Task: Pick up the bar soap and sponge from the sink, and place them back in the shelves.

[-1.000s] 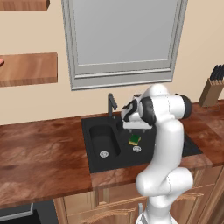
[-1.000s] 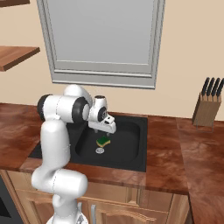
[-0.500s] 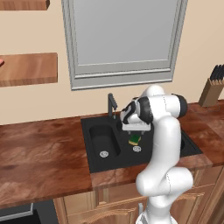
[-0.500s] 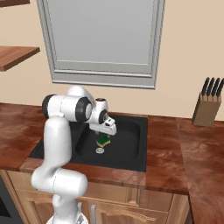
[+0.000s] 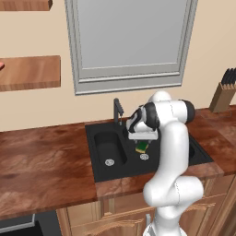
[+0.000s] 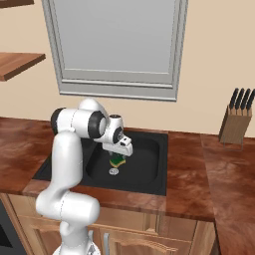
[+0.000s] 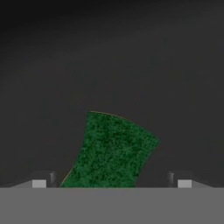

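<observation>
Sponge (image 7: 111,151) lies green side up in the sink's (image 5: 103,168) larger right bowl, directly under the gripper (image 7: 111,180), whose fingers stand wide apart. Descend straight, straddle its narrower sides, then close firmly.

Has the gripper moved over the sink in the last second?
Yes. The gripper has dropped slightly toward the sponge, judged against the sink drain.
</observation>
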